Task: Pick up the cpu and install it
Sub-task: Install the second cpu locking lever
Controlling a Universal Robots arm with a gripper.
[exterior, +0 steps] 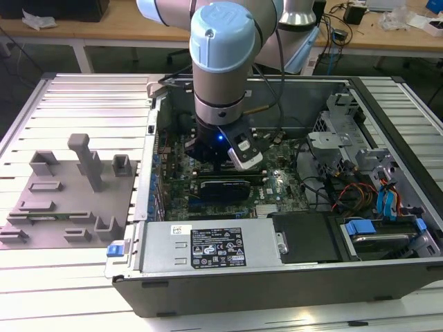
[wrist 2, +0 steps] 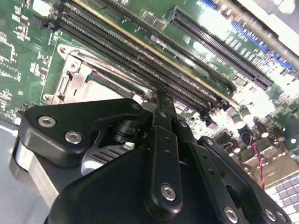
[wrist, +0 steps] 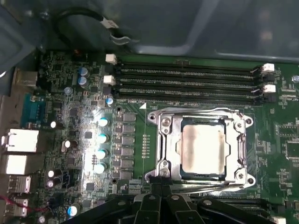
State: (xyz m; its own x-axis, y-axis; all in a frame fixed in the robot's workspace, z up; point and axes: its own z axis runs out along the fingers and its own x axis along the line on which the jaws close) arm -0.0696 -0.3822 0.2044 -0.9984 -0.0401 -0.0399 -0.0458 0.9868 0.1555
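The cpu, a silvery square chip, lies flat inside the metal-framed socket on the green motherboard. In the first wrist view my gripper sits at the socket frame's edge, beside the chip and not over it. Its two black fingers are pressed together with nothing between them. In the second wrist view the gripper points down next to the socket, close to the memory slots. In the exterior view the arm's wrist stands inside the open computer case, over the board.
Rows of black memory slots run beside the socket. A black expansion card lies across the board. A power supply fills the case's front, a drive cage the exterior view's right. A grey fixture block sits on the slatted table.
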